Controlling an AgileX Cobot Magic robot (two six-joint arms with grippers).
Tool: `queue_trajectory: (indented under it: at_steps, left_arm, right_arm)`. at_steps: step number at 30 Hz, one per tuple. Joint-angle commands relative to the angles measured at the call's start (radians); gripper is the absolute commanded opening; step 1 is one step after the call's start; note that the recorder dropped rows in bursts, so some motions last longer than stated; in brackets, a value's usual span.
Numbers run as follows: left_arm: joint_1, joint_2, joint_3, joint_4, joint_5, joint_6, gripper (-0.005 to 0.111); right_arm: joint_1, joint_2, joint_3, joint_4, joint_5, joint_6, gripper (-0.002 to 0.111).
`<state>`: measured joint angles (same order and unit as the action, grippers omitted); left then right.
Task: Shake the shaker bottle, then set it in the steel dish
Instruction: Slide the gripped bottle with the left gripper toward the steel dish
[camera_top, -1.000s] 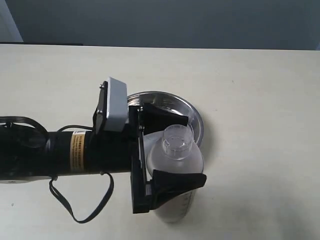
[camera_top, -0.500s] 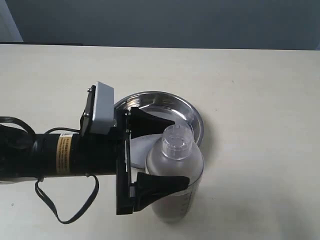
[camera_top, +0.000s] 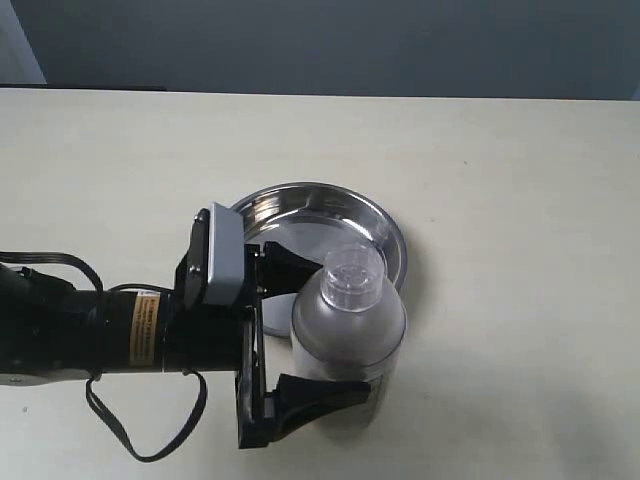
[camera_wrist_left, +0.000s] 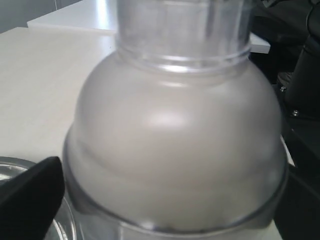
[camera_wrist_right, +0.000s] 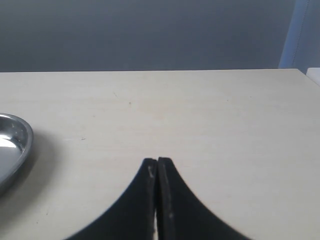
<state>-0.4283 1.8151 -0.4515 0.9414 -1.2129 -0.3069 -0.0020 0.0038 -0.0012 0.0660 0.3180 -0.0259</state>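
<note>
The shaker bottle (camera_top: 348, 318), frosted with a small clear cap, stands upright at the near rim of the steel dish (camera_top: 300, 205). My left gripper (camera_top: 340, 325) reaches in from the left and is open around the bottle's body, one black finger (camera_top: 292, 268) on the dish side and the other on the near side. Whether the bottle's base rests on anything is hidden. In the left wrist view the bottle's dome (camera_wrist_left: 175, 135) fills the picture, with a sliver of the dish (camera_wrist_left: 7, 167) beside one finger (camera_wrist_left: 30, 187). My right gripper (camera_wrist_right: 157, 162) is shut and empty over bare table.
The cream table (camera_top: 520, 200) spreads around the dish on all sides. A black cable (camera_top: 120, 420) loops under the left arm. The dish's rim (camera_wrist_right: 17, 145) shows at the edge of the right wrist view. A dark wall lies behind the table.
The left arm has come down and a little to the left. The bottle stands where it was and more of the dish shows. The right gripper shows no earlier view.
</note>
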Motion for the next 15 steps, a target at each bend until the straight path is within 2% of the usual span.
queue_trajectory:
  at_steps: [1, 15]
  left_arm:
    - [0.007, 0.006, 0.001, -0.018, -0.008, -0.043, 0.105]
    - [-0.013, 0.024, 0.001, -0.041, -0.008, -0.052, 0.105]
  right_arm:
    - [0.003, -0.004, 0.001, -0.001, -0.012, 0.000, -0.001]
    - [0.003, -0.004, 0.001, -0.001, -0.012, 0.000, -0.001]
